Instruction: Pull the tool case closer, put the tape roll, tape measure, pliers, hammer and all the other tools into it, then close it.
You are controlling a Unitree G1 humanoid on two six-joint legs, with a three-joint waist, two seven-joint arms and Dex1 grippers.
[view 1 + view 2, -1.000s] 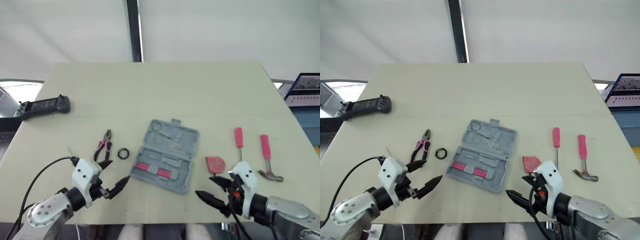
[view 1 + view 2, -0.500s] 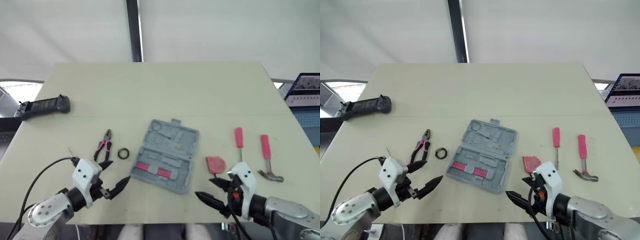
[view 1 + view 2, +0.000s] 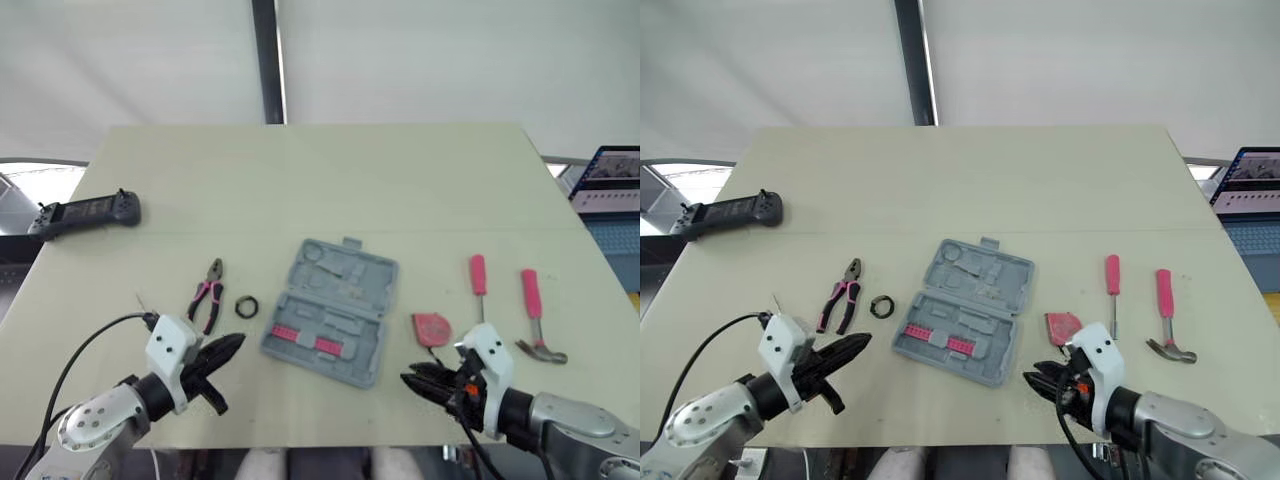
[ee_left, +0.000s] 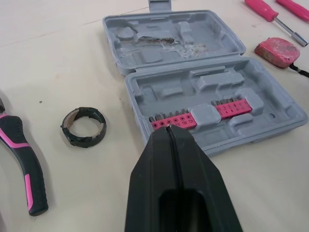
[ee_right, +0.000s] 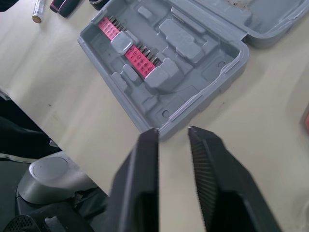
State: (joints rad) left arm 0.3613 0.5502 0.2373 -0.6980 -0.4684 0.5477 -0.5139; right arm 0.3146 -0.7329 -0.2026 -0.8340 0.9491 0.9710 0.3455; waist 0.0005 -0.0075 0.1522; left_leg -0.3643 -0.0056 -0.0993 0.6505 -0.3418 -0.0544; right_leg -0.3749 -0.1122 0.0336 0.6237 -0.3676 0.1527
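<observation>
**Open tool case mid-table, tools loose on either side, both grippers low at the near edge.**

The grey tool case (image 3: 333, 312) lies open and flat on the table (image 3: 320, 180), its lid half toward 12 o'clock and its bit-holder half toward 6. At its 9 o'clock lie the tape roll (image 3: 247, 306) and, just past it, the pliers (image 3: 207, 300). At its 3 o'clock lies the tape measure (image 3: 432, 328), then the screwdriver (image 3: 479, 283) and the hammer (image 3: 535, 310) farther out. A black controller (image 3: 85, 212) sits well apart at 10 o'clock. The left gripper (image 3: 236, 344) hovers at the case's 8 o'clock, fingers pressed together and empty. The right gripper (image 3: 410, 379) hovers at 4 o'clock, fingers a narrow gap apart, holding nothing, tips near the case's corner.
</observation>
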